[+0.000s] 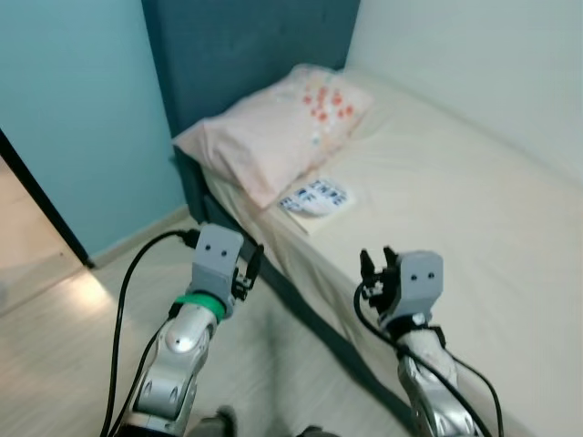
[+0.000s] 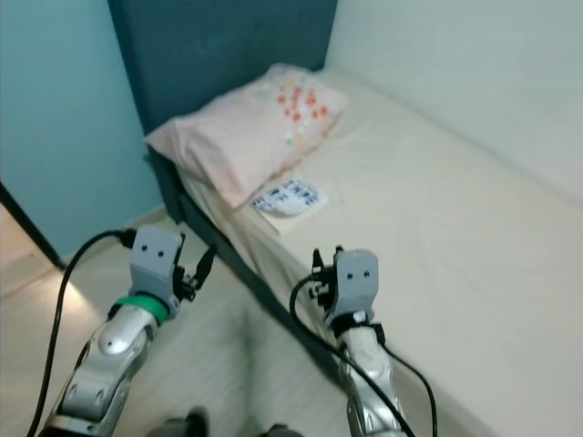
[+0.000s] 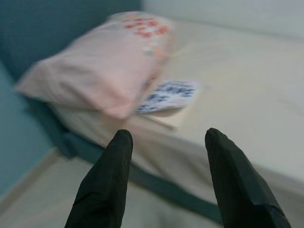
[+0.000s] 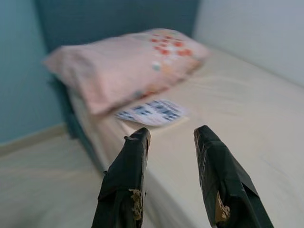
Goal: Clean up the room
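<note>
Both arms are held out in front, left gripper (image 3: 164, 178) and right gripper (image 4: 173, 178) fingers spread, with the blue-patterned white booklet (image 1: 316, 197) lying beside the pink floral pillow (image 1: 273, 129) on the cream bed (image 1: 474, 218).

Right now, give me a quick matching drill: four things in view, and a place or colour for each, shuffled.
Things:
1. pillow
2. book
3. headboard
4. left gripper

Descriptions:
A. dark blue, upright behind the bed
B. pink with an orange flower print
C. open, out over the floor beside the bed
D. flat on the sheet, partly tucked under the pillow

Pairs: 1-B, 2-D, 3-A, 4-C
</note>
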`<state>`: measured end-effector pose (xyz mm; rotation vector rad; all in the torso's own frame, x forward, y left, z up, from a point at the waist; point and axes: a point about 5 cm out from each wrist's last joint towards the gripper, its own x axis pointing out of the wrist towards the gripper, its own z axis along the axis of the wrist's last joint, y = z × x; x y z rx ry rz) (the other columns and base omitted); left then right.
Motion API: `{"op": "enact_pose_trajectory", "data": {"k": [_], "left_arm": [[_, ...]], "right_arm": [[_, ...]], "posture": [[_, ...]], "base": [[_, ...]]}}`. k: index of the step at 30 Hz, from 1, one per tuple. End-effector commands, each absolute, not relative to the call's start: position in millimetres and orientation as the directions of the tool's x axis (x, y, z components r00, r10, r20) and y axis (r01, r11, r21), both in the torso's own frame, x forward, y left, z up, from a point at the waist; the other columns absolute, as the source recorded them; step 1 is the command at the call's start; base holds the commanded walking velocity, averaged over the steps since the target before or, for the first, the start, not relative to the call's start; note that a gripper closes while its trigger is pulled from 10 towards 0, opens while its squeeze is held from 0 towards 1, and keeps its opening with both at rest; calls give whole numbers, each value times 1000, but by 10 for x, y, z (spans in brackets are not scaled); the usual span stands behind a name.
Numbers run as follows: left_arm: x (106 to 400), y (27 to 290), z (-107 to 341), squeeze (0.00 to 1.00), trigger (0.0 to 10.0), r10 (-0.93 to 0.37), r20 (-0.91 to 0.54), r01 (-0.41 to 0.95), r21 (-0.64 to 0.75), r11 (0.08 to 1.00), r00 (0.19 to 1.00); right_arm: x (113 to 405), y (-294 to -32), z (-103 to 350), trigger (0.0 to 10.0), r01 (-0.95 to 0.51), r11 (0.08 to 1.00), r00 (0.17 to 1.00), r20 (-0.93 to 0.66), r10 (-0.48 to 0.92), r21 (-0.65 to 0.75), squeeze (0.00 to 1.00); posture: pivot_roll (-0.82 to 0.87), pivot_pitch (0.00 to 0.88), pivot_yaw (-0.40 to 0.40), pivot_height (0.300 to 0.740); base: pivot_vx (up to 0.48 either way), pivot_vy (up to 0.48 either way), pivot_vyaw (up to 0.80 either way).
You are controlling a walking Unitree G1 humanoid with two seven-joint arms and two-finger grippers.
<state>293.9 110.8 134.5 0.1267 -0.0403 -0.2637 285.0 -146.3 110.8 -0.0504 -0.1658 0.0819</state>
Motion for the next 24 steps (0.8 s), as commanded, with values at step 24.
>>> {"op": "enact_pose_trajectory", "data": {"k": [24], "left_arm": [[2597, 1896, -40, 0, 10000, -42, -566, 182, 194, 964, 823]], "right_arm": [[2528, -1861, 85, 10000, -26, 996, 968, -251, 5, -81, 0]], "posture": [[-8, 91, -70, 723]], "base": [[0, 0, -792]]}}
